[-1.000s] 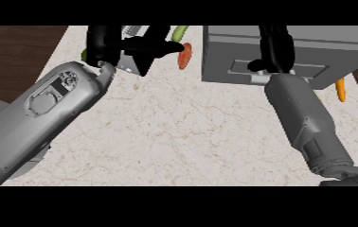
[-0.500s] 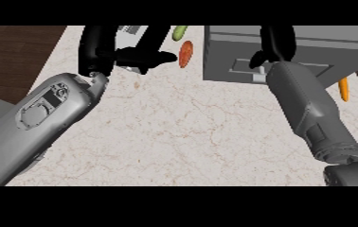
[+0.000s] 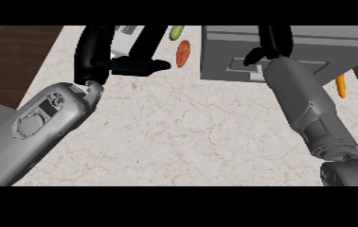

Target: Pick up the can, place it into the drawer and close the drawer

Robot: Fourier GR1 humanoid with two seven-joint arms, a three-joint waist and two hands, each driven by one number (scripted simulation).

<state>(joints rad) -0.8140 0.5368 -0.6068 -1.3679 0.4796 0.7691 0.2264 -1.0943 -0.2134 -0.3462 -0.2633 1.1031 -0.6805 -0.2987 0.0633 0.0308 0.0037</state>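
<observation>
Since 0.5 s ago, the right hand (image 3: 274, 41) is edging farther over the drawer (image 3: 227, 56), fingers straight, probably bracing it. The left hand (image 3: 105, 60) is curling fingers and thumb round the can (image 3: 124, 40), left of the drawer, probably for lifting.

1 view, head cam: looks steeply down on the counter (image 3: 174, 141) from close above, facing away from the robot. left forearm (image 3: 42, 126) and right forearm (image 3: 308, 108) come in from the lower edge. drawer unit (image 3: 315, 46) at upper right, cut by the upper edge, dark wood strip (image 3: 21, 56) at the far left edge.
</observation>
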